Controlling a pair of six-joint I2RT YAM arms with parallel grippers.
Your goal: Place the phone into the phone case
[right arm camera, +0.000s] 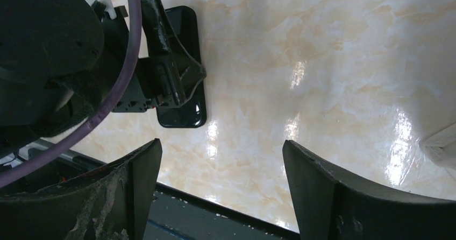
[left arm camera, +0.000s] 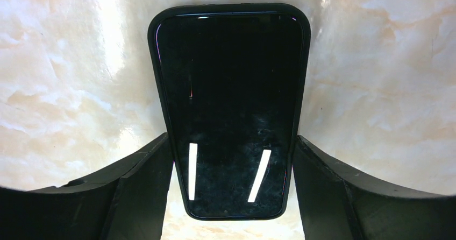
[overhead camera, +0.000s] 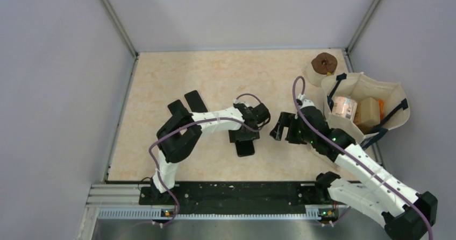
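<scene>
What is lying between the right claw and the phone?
Nothing but bare table: the top view shows an empty strip between the right gripper and the phone; the right wrist view agrees.

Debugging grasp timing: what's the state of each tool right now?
Left tool: closed on the phone, pressed against both its long sides.
Right tool: open, holding nothing.
</scene>
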